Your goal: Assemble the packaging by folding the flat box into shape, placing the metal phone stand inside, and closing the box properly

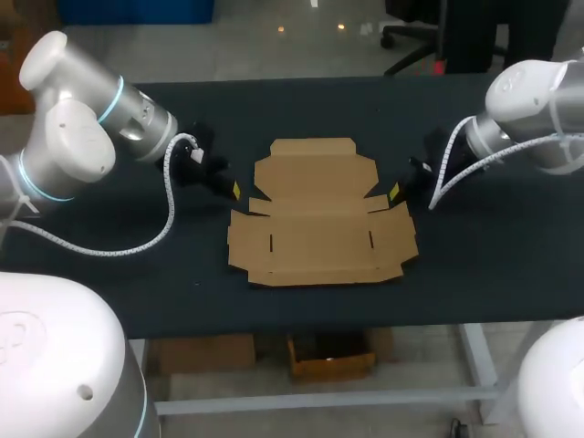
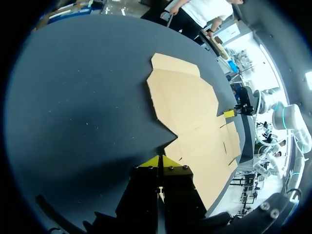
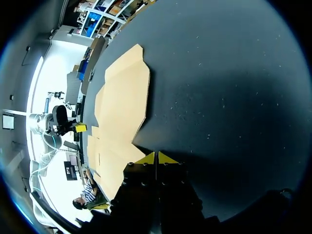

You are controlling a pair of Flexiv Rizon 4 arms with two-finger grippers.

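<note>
The left gripper (image 1: 233, 189), yellow tips pressed together on nothing, sits just beside the flat brown cardboard box (image 1: 319, 233), which lies unfolded mid-table (no metal phone stand in view). The right gripper (image 1: 394, 192) mirrors it, tips likewise together and empty. Closed tips could skid the blank across the black tabletop (image 1: 493, 265) instead of lifting a flap.

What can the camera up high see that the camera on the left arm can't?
Only the head view shows the left arm itself, white and grey, coming in from the side. Only the left wrist view shows the left gripper up close, with its two yellow tips pressed together near the box's edge. Both views show the flat box lying unfolded on the black table, with the right gripper beside the box, across from the left one.
</note>
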